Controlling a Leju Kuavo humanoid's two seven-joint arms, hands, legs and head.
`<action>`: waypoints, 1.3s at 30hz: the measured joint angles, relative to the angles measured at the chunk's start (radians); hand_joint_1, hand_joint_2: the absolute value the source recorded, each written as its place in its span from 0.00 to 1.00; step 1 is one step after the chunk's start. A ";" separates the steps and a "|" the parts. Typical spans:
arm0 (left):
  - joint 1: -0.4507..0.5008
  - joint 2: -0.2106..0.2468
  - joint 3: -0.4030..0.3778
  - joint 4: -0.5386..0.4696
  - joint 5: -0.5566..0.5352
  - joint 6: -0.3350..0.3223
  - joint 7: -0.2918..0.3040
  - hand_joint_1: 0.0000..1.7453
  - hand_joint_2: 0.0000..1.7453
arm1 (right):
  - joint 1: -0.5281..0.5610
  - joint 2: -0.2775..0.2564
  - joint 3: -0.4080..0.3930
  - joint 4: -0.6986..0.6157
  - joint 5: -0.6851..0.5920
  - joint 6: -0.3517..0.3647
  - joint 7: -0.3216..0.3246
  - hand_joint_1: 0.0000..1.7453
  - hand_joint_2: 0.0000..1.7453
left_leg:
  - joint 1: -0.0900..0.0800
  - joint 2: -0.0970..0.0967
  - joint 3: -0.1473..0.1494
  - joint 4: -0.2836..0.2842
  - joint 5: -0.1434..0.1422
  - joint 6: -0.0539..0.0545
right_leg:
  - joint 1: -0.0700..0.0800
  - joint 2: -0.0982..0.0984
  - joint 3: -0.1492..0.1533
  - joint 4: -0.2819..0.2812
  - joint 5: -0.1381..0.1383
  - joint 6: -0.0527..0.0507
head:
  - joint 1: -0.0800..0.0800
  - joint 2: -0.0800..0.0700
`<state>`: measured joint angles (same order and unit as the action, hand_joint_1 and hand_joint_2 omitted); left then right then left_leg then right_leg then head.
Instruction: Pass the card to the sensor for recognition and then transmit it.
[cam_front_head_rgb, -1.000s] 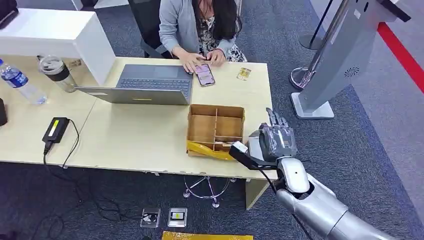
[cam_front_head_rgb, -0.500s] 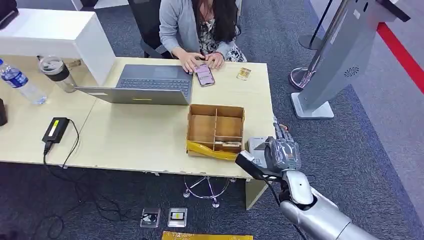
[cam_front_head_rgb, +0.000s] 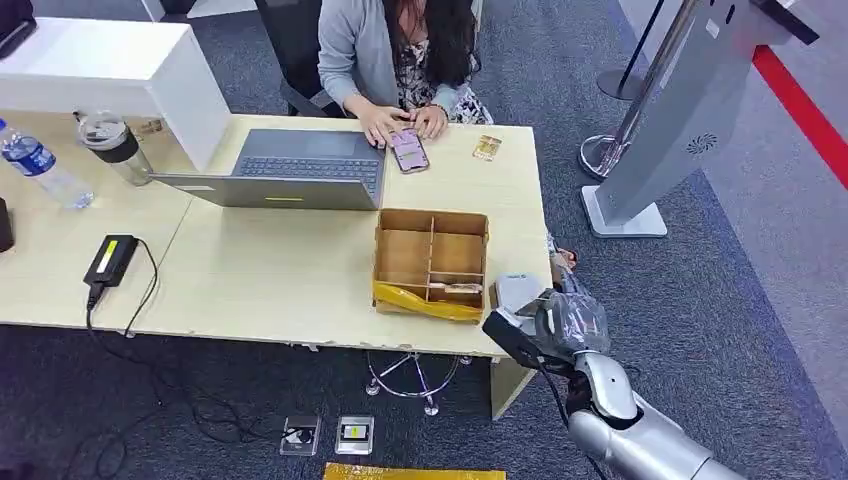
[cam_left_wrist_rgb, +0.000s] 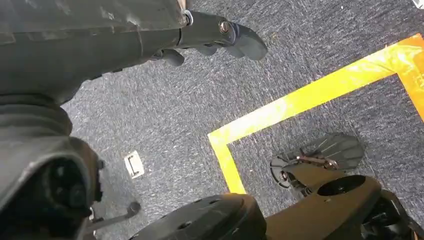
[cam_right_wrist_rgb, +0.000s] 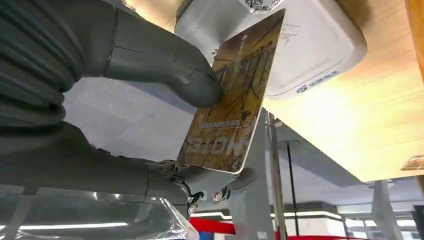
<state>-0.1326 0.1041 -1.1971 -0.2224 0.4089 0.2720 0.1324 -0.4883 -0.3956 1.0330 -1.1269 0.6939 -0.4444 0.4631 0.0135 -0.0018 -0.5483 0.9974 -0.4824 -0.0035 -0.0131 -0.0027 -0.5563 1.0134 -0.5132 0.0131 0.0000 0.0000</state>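
Observation:
My right hand (cam_front_head_rgb: 566, 318), wrapped in clear plastic, hovers at the table's front right corner, just off the edge. In the right wrist view it (cam_right_wrist_rgb: 150, 65) pinches a brown patterned card (cam_right_wrist_rgb: 232, 100) between thumb and fingers. The card's far end reaches over the white sensor (cam_right_wrist_rgb: 305, 45); I cannot tell whether they touch. The sensor (cam_front_head_rgb: 515, 290) lies on the wooden table (cam_front_head_rgb: 280, 270), right of the cardboard box (cam_front_head_rgb: 432, 258). My left hand (cam_left_wrist_rgb: 215, 35) hangs over the carpet, fingers loose, holding nothing.
A person (cam_front_head_rgb: 400, 50) sits behind the table, hands on a phone (cam_front_head_rgb: 408, 150) beside a laptop (cam_front_head_rgb: 300, 165). A small card (cam_front_head_rgb: 487, 147) lies at the far right of the table. A grey kiosk stand (cam_front_head_rgb: 680, 110) rises on the right. A bottle (cam_front_head_rgb: 40, 165) and a cup (cam_front_head_rgb: 110, 145) stand at the left.
My right hand has come down at the table's front right corner, bringing the card lower over the white sensor. The person and the table's things have stayed put.

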 joint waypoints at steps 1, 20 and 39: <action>0.000 0.000 0.000 0.000 0.000 0.000 0.000 0.00 0.00 | 0.000 -0.002 0.000 0.000 -0.006 -0.004 -0.002 1.00 1.00 | 0.000 0.000 0.000 0.000 0.000 0.000 | 0.000 0.000 0.000 0.000 0.000 0.000 | 0.000 0.000; 0.013 0.000 0.016 0.000 0.025 0.016 -0.010 0.00 0.00 | 0.038 -0.009 0.001 0.003 0.032 0.009 -0.008 1.00 1.00 | 0.000 0.000 0.002 0.000 0.000 0.000 | 0.000 0.000 0.001 0.000 0.000 0.000 | 0.001 0.000; 0.015 0.000 0.018 0.000 0.022 0.016 -0.016 0.00 0.00 | -0.034 -0.061 -0.054 -0.071 0.121 0.043 0.041 1.00 1.00 | 0.000 0.001 0.001 0.000 0.000 0.000 | 0.000 0.001 0.001 0.000 0.001 0.000 | 0.000 0.000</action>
<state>-0.1179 0.1038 -1.1788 -0.2224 0.4307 0.2880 0.1160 -0.5223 -0.4562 0.9792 -1.1983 0.8145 -0.4013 0.5039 0.0135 -0.0008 -0.5474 0.9975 -0.4823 -0.0035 -0.0131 -0.0022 -0.5551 1.0135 -0.5124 0.0133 0.0004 0.0000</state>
